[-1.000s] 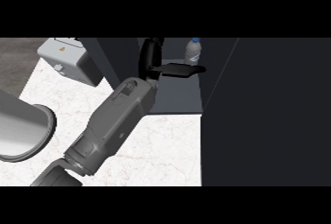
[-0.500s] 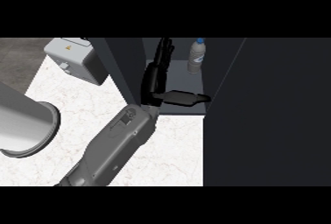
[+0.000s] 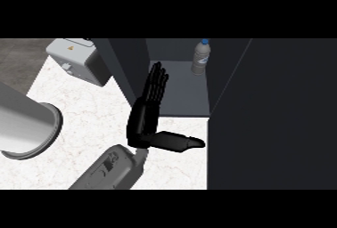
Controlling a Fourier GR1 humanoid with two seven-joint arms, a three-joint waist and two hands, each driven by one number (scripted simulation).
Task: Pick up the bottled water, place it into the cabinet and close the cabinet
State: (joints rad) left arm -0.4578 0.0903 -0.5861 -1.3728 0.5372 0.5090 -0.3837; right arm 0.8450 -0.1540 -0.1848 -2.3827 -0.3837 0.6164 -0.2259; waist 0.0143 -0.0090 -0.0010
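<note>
Across the pale marbled counter (image 3: 72, 107) stood the dark cabinet (image 3: 181, 100), open toward the robot. A broad dark panel (image 3: 276, 111) filled the right side; it was probably the cabinet's door, though that could not be told for sure. A grey cylinder with a flared rim (image 3: 30, 127) lay at the left, and a grey box (image 3: 76, 60) sat behind it. The right hand (image 3: 145, 113) reached into the opening with fingers (image 3: 157, 82) straight and pressed together and the thumb stuck out sideways, holding nothing. The bottled water (image 3: 202, 57) stood upright at the back of the cabinet's floor, apart from the fingertips.

Judged by its look, the bottle would be light, with smooth, fairly stiff plastic walls that could slip and a tall narrow shape that could tip at a nudge. Any hold would best go round the middle of its body, below the shoulder, not at the cap. With the bottle placed, closing the door looked like the part left.
</note>
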